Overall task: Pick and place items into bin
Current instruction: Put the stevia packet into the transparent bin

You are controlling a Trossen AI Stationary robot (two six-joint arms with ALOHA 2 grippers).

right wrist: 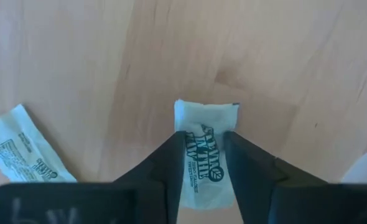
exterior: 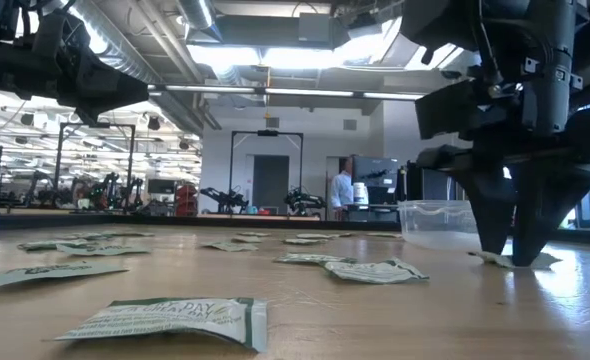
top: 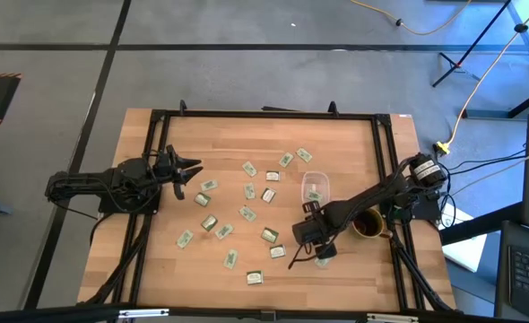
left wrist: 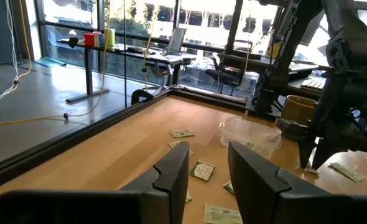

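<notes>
— where's the right pincer (right wrist: 203, 163)?
— down on the wood-grain counter (top: 273, 135), its dark tapered fingers nearly closed on a flat crinkled packet (right wrist: 206, 152), at six o'clock from the clear round-cornered bin (top: 315, 187).
— the left pincer (left wrist: 207, 177)?
— parted, holding nothing, at nine o'clock.

1. Robotics lab, open-plan, under exposed ceiling ducts (exterior: 175, 40) and strip lights.
2. Wooden table (top: 247, 126) in a black frame on grey floor, yellow cable (top: 480, 72) trailing past.
3. More robot arms (exterior: 220, 198) on benches at the back, a person (exterior: 343, 188) standing there.
4. Desks and office chairs (left wrist: 218, 65) beside tall windows.
</notes>
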